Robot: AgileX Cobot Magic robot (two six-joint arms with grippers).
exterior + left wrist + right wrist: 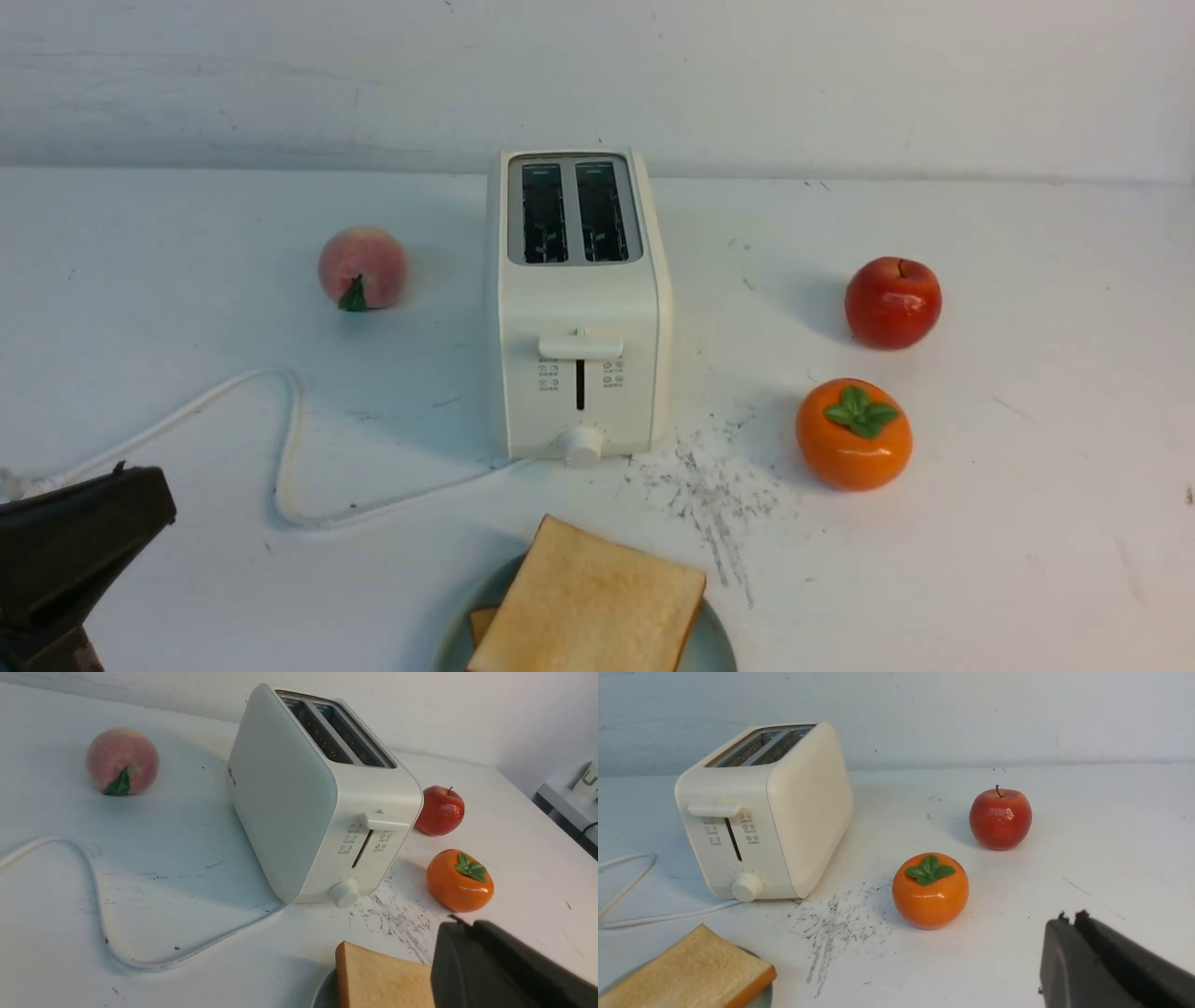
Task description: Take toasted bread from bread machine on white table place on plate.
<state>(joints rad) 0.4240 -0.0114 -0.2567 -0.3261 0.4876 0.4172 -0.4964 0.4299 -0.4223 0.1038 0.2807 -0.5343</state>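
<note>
i see the toasted bread point(588, 607) stacked on the plate point(714, 649) at the desk's point(1027, 467) near edge, in front of the bread machine point(579, 308) — well apart from my left tool point(121, 509) and right tool point(1070, 924), both pinched closed, holding nothing.

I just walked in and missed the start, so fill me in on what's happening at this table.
The robot's job is moving toasted bread from the bread machine to the plate, and it looks done. Both slots are empty; the two slices lie stacked on the plate, in front of the machine on the white table. The left hand and right hand are both shut, holding and touching nothing.
</note>
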